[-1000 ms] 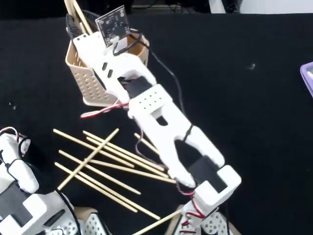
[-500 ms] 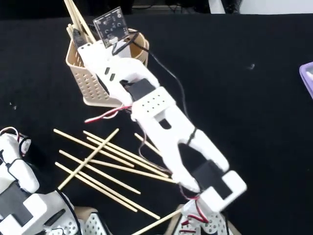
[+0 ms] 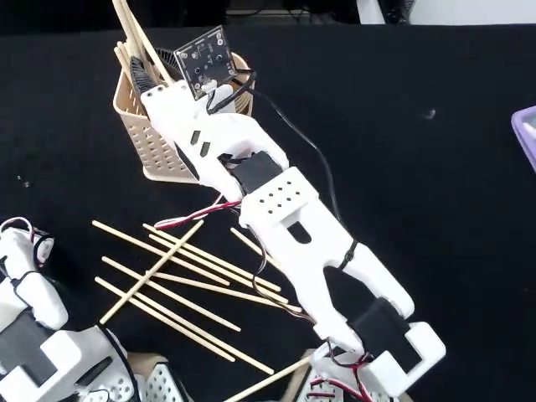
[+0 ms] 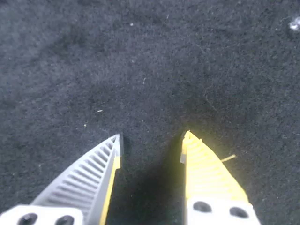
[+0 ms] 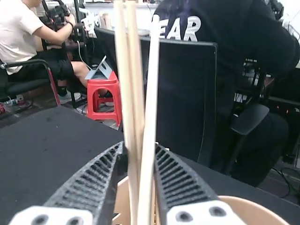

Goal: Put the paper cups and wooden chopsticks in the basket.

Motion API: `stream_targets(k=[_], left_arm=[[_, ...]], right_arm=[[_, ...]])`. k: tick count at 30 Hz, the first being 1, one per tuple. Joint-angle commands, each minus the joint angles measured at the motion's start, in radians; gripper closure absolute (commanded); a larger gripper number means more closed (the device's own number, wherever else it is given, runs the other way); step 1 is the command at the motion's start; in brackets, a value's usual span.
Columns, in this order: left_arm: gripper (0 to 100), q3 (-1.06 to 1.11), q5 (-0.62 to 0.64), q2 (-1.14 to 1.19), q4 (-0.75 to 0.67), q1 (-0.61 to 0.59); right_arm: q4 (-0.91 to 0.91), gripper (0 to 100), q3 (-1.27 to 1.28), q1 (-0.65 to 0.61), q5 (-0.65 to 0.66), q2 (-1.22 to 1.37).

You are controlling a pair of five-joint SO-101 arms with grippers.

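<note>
My right gripper (image 3: pixel 151 69) hangs over the beige basket (image 3: pixel 155 146) at the back left, shut on a bundle of wooden chopsticks (image 3: pixel 130 29) that stand nearly upright. In the right wrist view the chopsticks (image 5: pixel 133 93) rise between the ribbed fingers (image 5: pixel 101 173), with a paper cup rim (image 5: pixel 248 206) just below. A brown paper cup (image 3: pixel 241 84) sits in the basket. Several loose chopsticks (image 3: pixel 180 276) lie crossed on the black cloth in front of the basket. My left gripper (image 4: pixel 152 138) is open above bare cloth with nothing between its fingers.
The left arm (image 3: pixel 38 335) is folded at the front left corner. The right arm's white body (image 3: pixel 293 226) stretches diagonally across the loose chopsticks. A purple object (image 3: pixel 526 130) shows at the right edge. Black cloth lies open on the right half.
The right arm has swung a little to the right and toward the front, carrying the held chopsticks further over the basket. The left arm and the loose chopsticks have not moved.
</note>
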Motion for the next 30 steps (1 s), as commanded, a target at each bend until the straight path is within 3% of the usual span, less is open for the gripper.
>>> stream_targets(k=[1, 7, 20, 30], left_arm=[[79, -0.053, 0.003, 0.003, -0.003, 0.015], [79, -0.054, 0.003, 0.003, -0.003, 0.015], [79, -0.054, 0.003, 0.002, -0.003, 0.015], [79, -0.054, 0.003, 0.002, -0.003, 0.015]], right_arm=[[-0.025, 89.4, -0.008, -0.017, -0.008, -0.041], [-0.021, 92.7, 0.027, -0.012, -0.008, -0.088], [-0.023, 93.1, 0.346, -0.032, -0.008, -0.484], [-0.029, 92.8, 0.753, -0.074, -0.008, -0.816]])
